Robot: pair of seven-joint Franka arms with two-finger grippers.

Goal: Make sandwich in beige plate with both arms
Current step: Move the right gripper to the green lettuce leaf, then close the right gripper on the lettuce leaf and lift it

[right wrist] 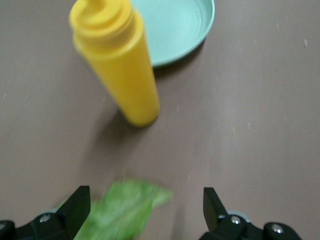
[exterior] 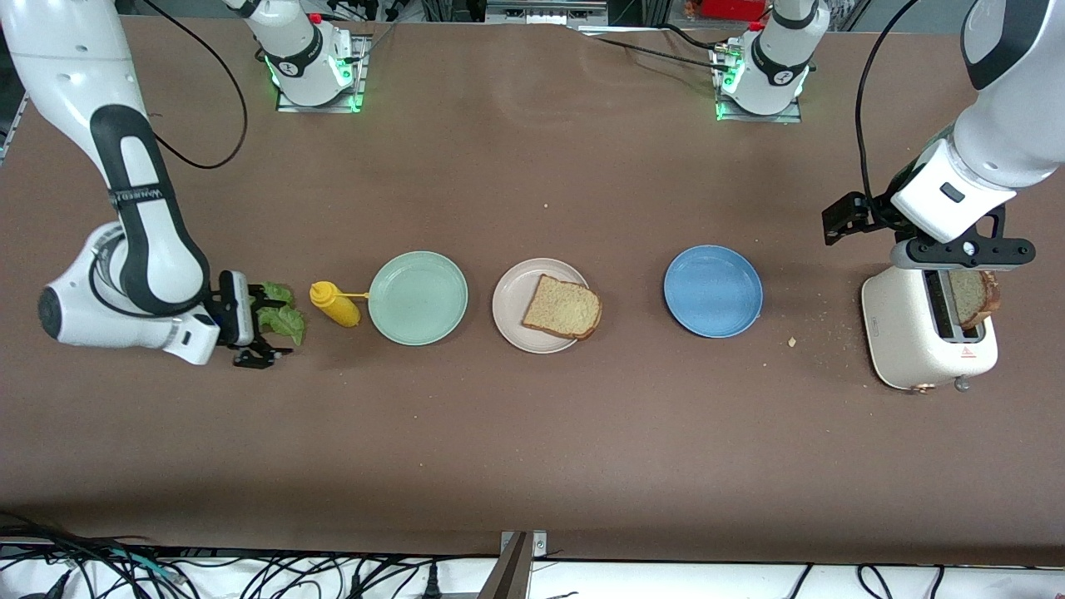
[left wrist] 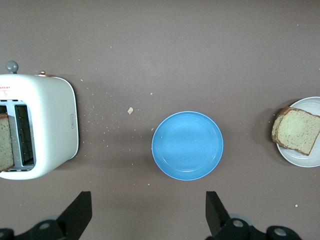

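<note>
One brown bread slice [exterior: 562, 308] lies on the beige plate [exterior: 509, 309], overhanging its rim toward the left arm's end. A second slice [exterior: 972, 298] stands in the white toaster [exterior: 907, 333]. My left gripper [exterior: 965, 259] hangs over the toaster, open and holding nothing; its wrist view shows its open gripper [left wrist: 148, 210], the toaster [left wrist: 50, 125] and the plated slice [left wrist: 297, 131]. The green lettuce leaf [exterior: 281, 314] lies on the table at the right arm's end. My right gripper [exterior: 270, 326] is low and open around it, the leaf [right wrist: 120, 210] sitting between the fingers.
A yellow squeeze bottle [exterior: 334, 304] lies beside the lettuce, its nozzle toward the mint green plate [exterior: 418, 297]. A blue plate [exterior: 713, 290] sits between the beige plate and the toaster. Crumbs dot the table near the toaster.
</note>
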